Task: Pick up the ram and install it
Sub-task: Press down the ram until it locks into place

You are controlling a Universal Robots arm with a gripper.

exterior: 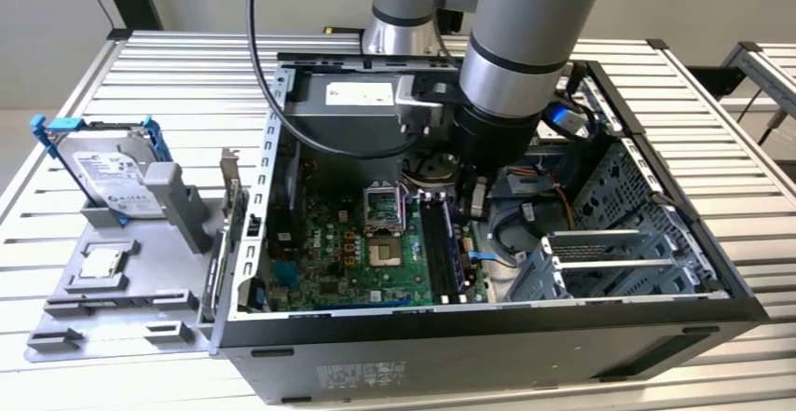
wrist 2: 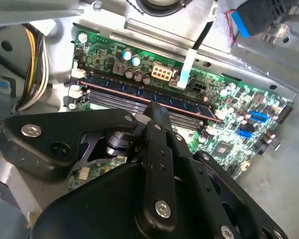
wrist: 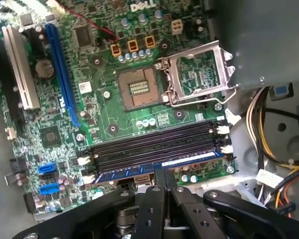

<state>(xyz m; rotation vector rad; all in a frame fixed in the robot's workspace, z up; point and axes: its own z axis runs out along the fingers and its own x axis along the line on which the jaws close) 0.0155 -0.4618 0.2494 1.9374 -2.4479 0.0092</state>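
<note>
- The ram point(wrist: 159, 168) stands on edge in the memory slot nearest the motherboard's point(wrist: 109, 112) edge, blue label side showing in the first wrist view; in the second wrist view it point(wrist 2: 154, 97) reads as a dark stick with a coppery top edge.
- Its long axis runs parallel to the slot bank point(wrist: 154, 147), end to end between the white latches.
- The gripper point(wrist: 164, 191) sits over the stick's middle, fingers drawn narrow and close together at its top edge; whether they actually pinch it I cannot tell, the contact being hidden by the black finger links.
- Slots counted: four, three empty, one filled.
- Processor socket point(wrist: 139, 89): one, open, its metal frame point(wrist: 197, 74) flipped up.
- Exterior view: the gripper point(exterior: 475, 201) reaches into the open computer case point(exterior: 498, 336); the stick is hard to make out there.
- One hard drive point(exterior: 115, 180) in a blue bracket and one square processor chip point(exterior: 100, 262) sit on the grey tray point(exterior: 149, 290) beside the case.
</note>
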